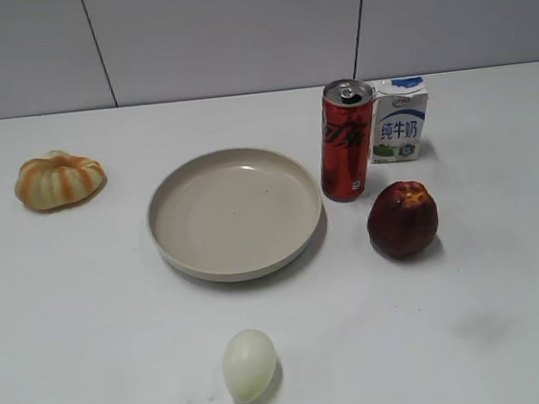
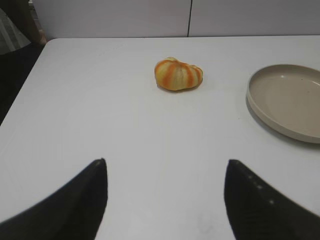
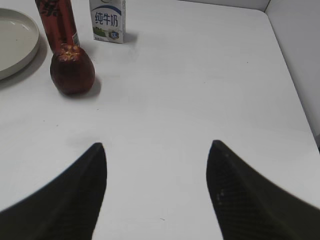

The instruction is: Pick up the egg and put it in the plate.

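The egg (image 1: 249,364) lies on the table (image 1: 88,308) near the front edge, apart from the empty plate (image 1: 235,212) behind it. Both end effectors — left (image 2: 165,200), right (image 3: 156,192) — are spread wide, nothing held. Approach should be made from above, fingers closed gently across the egg's narrow axis; it may roll. Egg is absent from both wrist views; arms not seen in ext. view.

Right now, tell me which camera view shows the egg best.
The exterior view. The egg lies whole and unobstructed on the table, in front of the plate and apart from it. Neither wrist view shows the egg: the left shows the pumpkin-shaped thing and part of the plate, the right the red fruit, can and milk carton.
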`<state>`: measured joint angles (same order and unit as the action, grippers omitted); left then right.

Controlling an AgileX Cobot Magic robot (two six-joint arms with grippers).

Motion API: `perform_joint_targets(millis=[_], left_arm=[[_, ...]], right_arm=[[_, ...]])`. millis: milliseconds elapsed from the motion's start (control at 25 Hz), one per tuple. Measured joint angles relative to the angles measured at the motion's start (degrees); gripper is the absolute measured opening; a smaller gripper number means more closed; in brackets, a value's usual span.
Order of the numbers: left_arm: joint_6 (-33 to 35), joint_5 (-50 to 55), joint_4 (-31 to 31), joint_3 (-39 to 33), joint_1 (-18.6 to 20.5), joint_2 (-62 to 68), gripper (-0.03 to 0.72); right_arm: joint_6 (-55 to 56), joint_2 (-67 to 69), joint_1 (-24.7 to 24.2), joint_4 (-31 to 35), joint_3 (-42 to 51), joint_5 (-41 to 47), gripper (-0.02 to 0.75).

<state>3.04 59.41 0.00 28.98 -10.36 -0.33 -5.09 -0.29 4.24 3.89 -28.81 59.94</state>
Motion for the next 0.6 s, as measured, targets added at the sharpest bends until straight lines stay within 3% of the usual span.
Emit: perform_joint_targets(millis=[440,600], left_arm=[[0.00,0.00,0.00,0.00,0.00,0.00,0.533],[3.55,-0.39,-1.07,0.18,0.00,1.99,0.533]], right_arm=[[0.00,0.00,0.00,0.00,0.00,0.00,0.479],[0.00,0.00,0.00,0.00,0.00,0.00,0.479]])
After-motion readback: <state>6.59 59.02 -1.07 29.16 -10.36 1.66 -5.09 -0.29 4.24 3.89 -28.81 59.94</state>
